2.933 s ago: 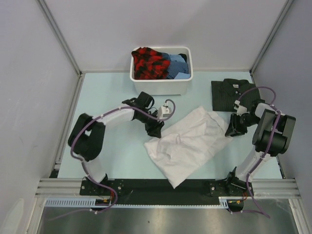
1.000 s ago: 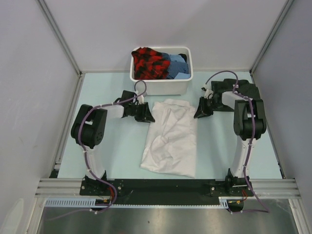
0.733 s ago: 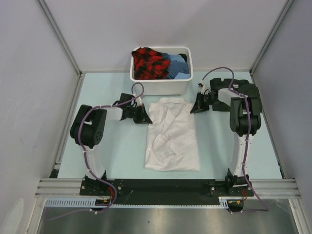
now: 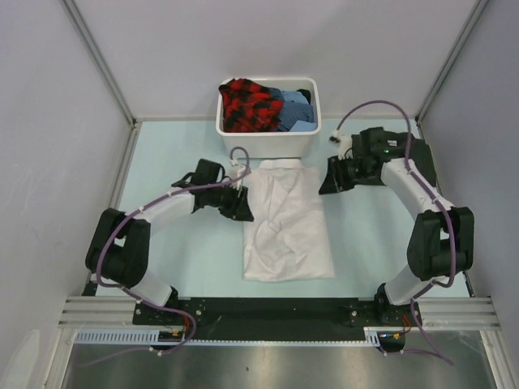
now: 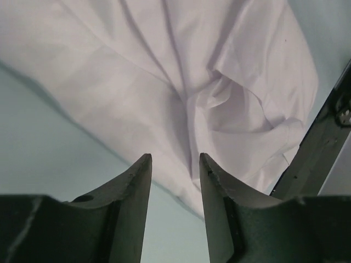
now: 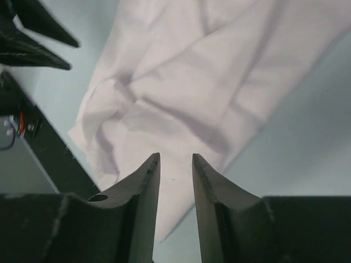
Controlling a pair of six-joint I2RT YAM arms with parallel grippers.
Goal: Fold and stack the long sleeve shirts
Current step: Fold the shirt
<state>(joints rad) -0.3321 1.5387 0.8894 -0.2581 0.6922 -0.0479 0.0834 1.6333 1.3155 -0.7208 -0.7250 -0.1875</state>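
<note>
The white shirt [image 4: 288,231] lies lengthwise in the middle of the worktop [image 4: 178,154], collar toward the far edge. Both arms stretch low from either side. The left hand [image 4: 241,204] and right hand [image 4: 328,180] sit beside its upper half, each partly open and holding nothing.

Left gripper [image 5: 174,159] is hanging at 6 o'clock, fingers parted, gripping nothing; wrinkly white shirt [image 5: 164,71] is sprawling across 12, black bar [image 5: 321,142] poking in at 3.

Lab test cell: grey panel walls [image 4: 49,162], aluminium frame rail [image 4: 105,312] (arms [image 4: 174,203] bolted on).
</note>
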